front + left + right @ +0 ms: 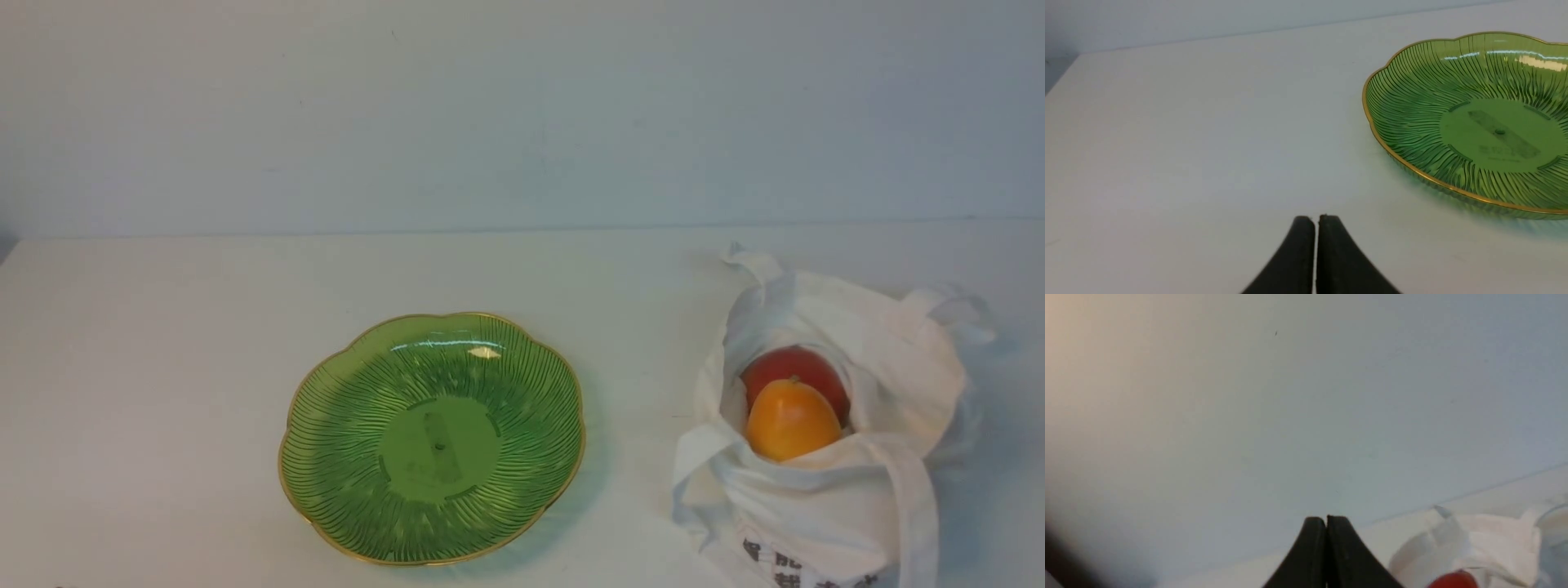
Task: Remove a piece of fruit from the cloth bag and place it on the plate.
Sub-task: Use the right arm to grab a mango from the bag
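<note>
Orange fruit (790, 420) lies against a red fruit (796, 367) inside the cloth bag (824, 498), right of the green plate (326, 425). The left gripper (1316, 220), tips pressed together, hangs beside the plate, well apart from the bag. The right gripper (1326, 520), likewise closed and gripping nothing, hangs near the bag.
</note>
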You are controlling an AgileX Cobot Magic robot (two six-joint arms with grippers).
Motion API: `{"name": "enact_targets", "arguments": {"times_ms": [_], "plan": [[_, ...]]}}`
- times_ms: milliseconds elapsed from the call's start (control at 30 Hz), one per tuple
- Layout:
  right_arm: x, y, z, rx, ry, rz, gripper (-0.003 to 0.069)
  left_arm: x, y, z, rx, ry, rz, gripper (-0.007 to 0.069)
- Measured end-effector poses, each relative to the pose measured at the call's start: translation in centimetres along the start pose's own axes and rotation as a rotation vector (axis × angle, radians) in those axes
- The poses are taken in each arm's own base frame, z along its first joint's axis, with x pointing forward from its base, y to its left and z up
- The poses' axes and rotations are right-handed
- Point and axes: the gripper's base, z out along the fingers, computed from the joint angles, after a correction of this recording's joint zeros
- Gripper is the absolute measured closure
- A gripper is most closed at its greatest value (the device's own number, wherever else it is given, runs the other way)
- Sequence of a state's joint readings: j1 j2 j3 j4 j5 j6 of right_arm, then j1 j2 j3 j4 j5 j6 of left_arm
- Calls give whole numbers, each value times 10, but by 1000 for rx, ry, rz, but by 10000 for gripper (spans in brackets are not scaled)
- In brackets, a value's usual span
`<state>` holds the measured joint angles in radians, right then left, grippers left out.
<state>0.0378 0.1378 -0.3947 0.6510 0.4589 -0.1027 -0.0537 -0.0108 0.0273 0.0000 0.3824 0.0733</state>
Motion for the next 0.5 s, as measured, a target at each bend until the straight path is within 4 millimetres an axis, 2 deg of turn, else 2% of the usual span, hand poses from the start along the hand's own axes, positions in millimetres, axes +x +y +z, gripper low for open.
{"name": "enact_targets", "arguments": {"times_ms": [67, 100, 233, 300, 333, 500], "plan": [[-15, 6, 17, 61, 204, -149, 673, 0, 0, 0, 0, 0, 0, 633], [-16, 6, 19, 73, 224, -168, 673, 0, 0, 0, 0, 0, 0, 633], [-18, -8, 63, 209, 590, -230, 668, 0, 0, 0, 0, 0, 0, 633], [-15, -14, 82, 228, 683, -231, 666, 0, 0, 0, 0, 0, 0, 633], [-13, -18, 99, 222, 746, -233, 664, 0, 0, 0, 0, 0, 0, 633], [-6, -22, 159, 108, 902, -204, 621, 0, 0, 0, 0, 0, 0, 633]]}}
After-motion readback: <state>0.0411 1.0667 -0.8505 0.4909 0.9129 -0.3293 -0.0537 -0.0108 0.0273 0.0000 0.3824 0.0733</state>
